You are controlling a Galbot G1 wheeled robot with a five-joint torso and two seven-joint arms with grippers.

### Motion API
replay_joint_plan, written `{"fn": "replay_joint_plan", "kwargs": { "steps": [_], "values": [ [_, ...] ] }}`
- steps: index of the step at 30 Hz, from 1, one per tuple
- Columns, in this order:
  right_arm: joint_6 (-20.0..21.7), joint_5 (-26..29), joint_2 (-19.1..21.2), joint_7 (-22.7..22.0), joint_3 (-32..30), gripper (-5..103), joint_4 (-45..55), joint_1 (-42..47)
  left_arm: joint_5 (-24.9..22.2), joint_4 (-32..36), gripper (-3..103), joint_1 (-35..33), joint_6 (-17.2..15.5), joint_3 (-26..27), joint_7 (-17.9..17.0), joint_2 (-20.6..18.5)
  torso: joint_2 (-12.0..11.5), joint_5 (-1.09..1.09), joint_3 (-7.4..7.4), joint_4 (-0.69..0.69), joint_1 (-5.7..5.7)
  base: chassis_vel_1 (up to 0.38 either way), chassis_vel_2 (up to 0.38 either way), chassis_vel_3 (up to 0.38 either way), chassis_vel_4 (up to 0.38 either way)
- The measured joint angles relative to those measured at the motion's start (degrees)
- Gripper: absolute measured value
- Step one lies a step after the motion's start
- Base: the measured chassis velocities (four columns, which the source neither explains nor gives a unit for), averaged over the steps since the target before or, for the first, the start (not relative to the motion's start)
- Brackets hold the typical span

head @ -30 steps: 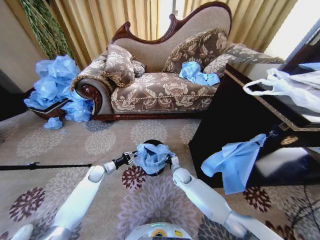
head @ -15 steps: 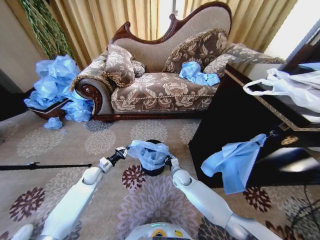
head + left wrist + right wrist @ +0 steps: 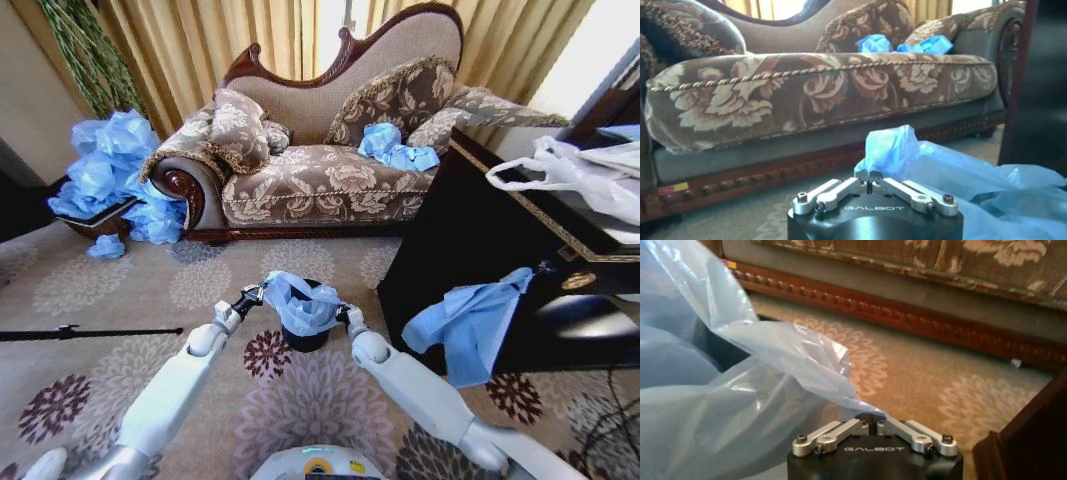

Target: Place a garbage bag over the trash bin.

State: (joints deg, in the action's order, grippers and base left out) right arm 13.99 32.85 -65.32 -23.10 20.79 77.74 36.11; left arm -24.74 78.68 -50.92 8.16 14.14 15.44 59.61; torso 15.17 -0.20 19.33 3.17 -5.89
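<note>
A light-blue garbage bag (image 3: 300, 305) is stretched open over the trash bin (image 3: 305, 338), a small black cylinder standing on the patterned carpet (image 3: 120, 290) in front of the robot. The bag's mouth spans the bin's rim, with the plastic sagging into it and the bin's lower wall left bare below.

The left gripper (image 3: 252, 294) is clamped on the bag's edge at the bin's left side; in the left wrist view its fingers are pressed together around a bunched tuft of blue plastic (image 3: 888, 147). The right gripper (image 3: 341, 312) pinches the opposite edge at the bin's right side, and the right wrist view shows its fingers closed on a thin corner of the film (image 3: 807, 375).

Behind the bin stands a floral upholstered sofa (image 3: 320, 180) with a crumpled blue bag (image 3: 392, 148) on its seat. A large heap of blue bags (image 3: 115, 180) lies at the sofa's left end. To the robot's right, a dark table (image 3: 480, 240) carries a white plastic bag (image 3: 580, 175), and another blue bag (image 3: 470, 322) hangs down its front.
</note>
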Motion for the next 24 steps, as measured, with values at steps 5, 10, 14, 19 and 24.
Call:
{"fn": "replay_joint_plan", "kwargs": {
  "steps": [5,10,14,19,24],
  "values": [
    [-0.1,0.5,-0.5,1.0,0.8,0,-2.9,-3.0,-1.4,-1.3,0,1.9,-1.2,-0.7,-2.1,0.3,0.0,0.00,0.00,0.00,0.00,0.000,0.000,0.000,0.000],
    [-0.4,0.4,-1.6,2.9,1.8,0,-6.4,-5.4,-3.0,-2.8,0,3.5,-2.8,-1.4,-3.6,0.6,0.0,0.00,0.00,-0.01,0.00,0.000,0.000,0.000,0.000],
    [-1.2,-0.7,-2.9,5.3,1.9,0,-10.5,-7.1,-4.3,-5.0,0,5.1,-4.6,-2.5,-5.7,1.6,0.0,0.00,0.00,-0.01,0.00,0.000,0.000,0.000,0.000],
    [-2.2,-2.9,-3.1,11.9,2.6,0,-15.5,-10.7,-4.8,-7.9,0,6.8,-7.2,-3.0,-7.4,3.7,0.0,0.00,0.00,0.00,-0.01,0.000,0.000,0.000,0.000],
    [-4.9,-6.9,-3.1,20.9,3.5,0,-21.4,-14.2,-5.5,-10.5,0,7.7,-8.3,-3.4,-7.8,5.4,0.0,0.00,0.01,-0.01,-0.01,0.000,0.000,0.000,0.000]
  ]
}}
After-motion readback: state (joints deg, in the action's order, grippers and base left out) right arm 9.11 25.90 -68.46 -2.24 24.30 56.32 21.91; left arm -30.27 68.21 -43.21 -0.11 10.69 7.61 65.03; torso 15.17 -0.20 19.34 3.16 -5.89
